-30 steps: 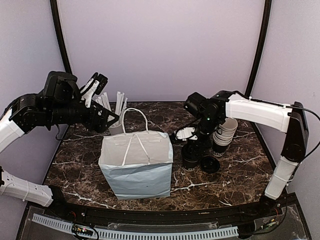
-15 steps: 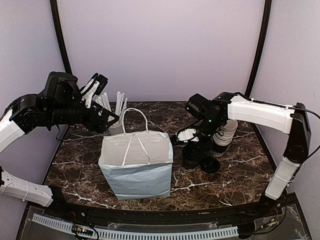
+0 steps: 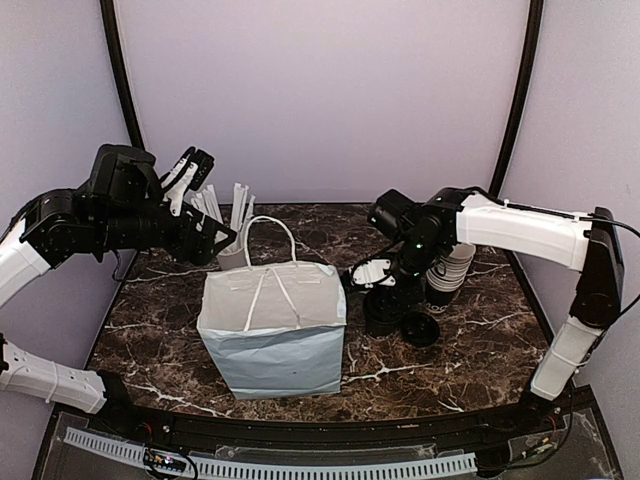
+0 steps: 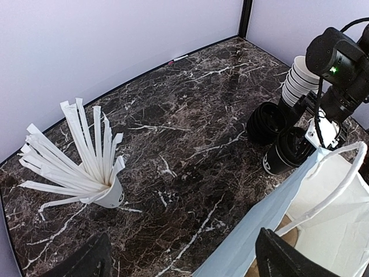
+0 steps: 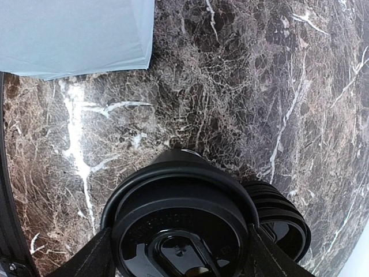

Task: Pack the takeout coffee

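The takeout coffee, a dark cup with a black lid, stands on the marble table just right of the white paper bag. My right gripper is directly above it. In the right wrist view the lid fills the gap and both fingertips press against its rim. The cup also shows in the left wrist view. My left gripper is open and empty, raised at the back left above the straws; the left wrist view shows it over bare table beside the bag.
A stack of loose black lids sits touching the cup's right side. A stack of white-rimmed cups stands behind it. A cup of wrapped straws stands at the back left. The bag is open, handles up.
My right gripper has closed slightly over the coffee cup. The cup, the bag and the left arm have not moved.
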Action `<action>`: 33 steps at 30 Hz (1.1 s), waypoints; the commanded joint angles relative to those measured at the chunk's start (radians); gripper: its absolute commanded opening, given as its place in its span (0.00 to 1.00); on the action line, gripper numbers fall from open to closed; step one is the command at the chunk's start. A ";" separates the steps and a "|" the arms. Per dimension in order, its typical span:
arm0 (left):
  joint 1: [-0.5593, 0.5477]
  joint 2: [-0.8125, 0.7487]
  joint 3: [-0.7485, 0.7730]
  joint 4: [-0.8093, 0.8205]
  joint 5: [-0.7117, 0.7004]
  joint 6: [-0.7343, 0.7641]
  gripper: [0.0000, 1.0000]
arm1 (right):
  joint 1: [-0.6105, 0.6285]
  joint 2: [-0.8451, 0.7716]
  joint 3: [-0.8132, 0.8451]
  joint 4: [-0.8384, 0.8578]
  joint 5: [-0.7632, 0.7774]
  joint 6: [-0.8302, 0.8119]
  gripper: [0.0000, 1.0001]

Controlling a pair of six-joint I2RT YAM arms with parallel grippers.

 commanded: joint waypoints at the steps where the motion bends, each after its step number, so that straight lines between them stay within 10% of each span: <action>1: 0.014 -0.017 0.006 -0.003 -0.018 0.003 0.89 | 0.006 -0.045 0.063 -0.030 -0.042 0.022 0.64; 20: 0.054 0.042 0.116 -0.103 -0.008 0.079 0.90 | -0.135 -0.245 0.291 -0.138 -0.330 0.049 0.62; 33: 0.092 0.253 0.304 -0.276 0.408 0.208 0.73 | -0.181 -0.268 0.539 -0.199 -0.575 0.041 0.62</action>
